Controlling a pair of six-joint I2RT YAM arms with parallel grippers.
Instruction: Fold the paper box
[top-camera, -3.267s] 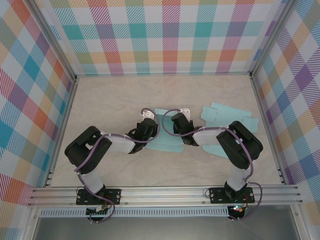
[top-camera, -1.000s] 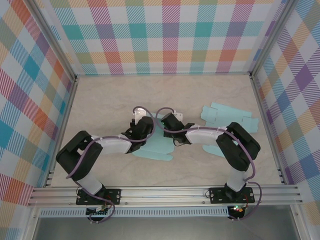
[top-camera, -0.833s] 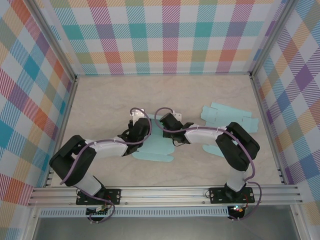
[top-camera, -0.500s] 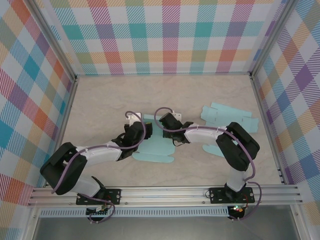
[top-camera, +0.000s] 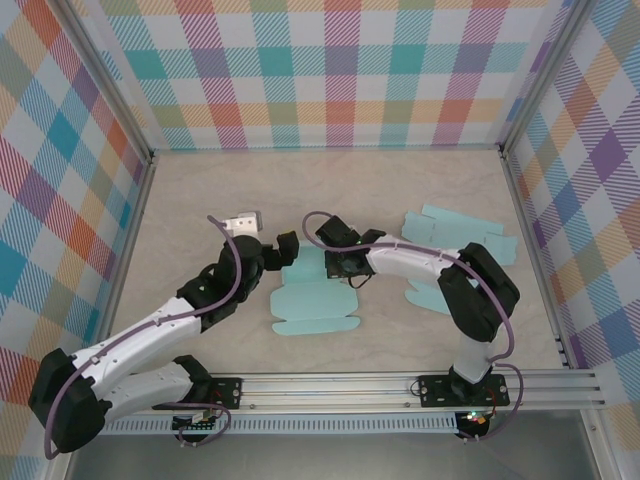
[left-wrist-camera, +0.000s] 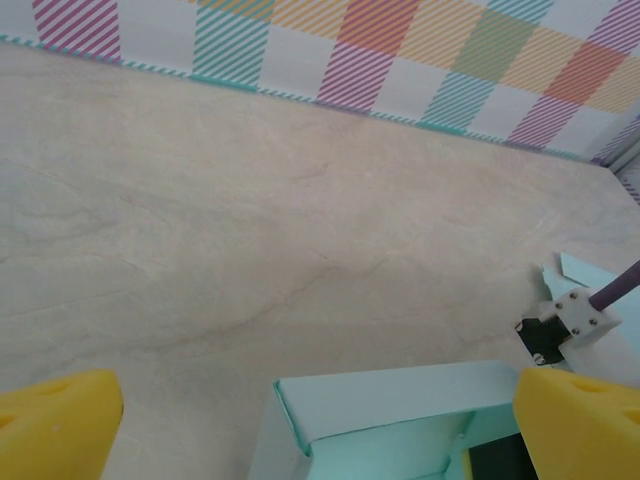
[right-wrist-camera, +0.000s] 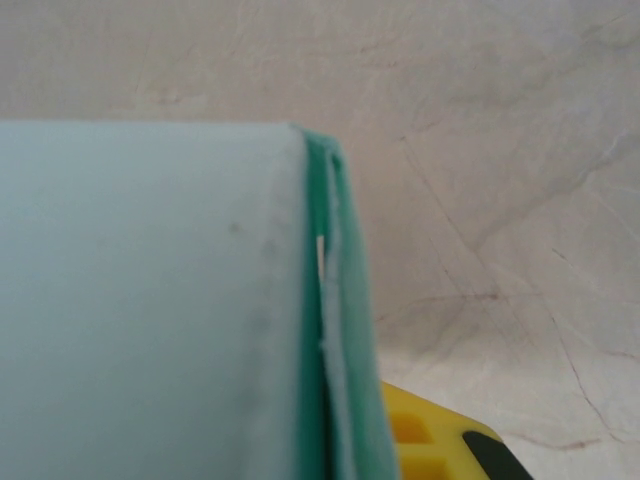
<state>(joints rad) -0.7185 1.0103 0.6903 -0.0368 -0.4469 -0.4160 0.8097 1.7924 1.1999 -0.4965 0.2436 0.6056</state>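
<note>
Robot lab test cell: pale marbled tabletop (top-camera: 400, 190) boxed in by pastel plaid-printed wall panels (top-camera: 330, 70), silver aluminium extrusion frame (top-camera: 330, 385), black-and-white left arm (top-camera: 160, 325) and right arm (top-camera: 420, 262) bolted to its front rail.

Black-and-white arms (top-camera: 160, 320), purple cables (top-camera: 232, 262), yellow claw pads (left-wrist-camera: 55, 425)

Two robot arms: the left arm (top-camera: 150, 335) at lower left, the right arm (top-camera: 470, 290) at lower right. Two claws, one per arm: the left claw (top-camera: 278, 255) and the right claw (top-camera: 335, 262), both near the centre. One tabletop (top-camera: 200, 200). One teal box (top-camera: 315, 305) at centre. Flat teal sheets (top-camera: 455, 235) overlap at centre right, so their count is unclear. Three checked walls (top-camera: 330, 70).
</note>
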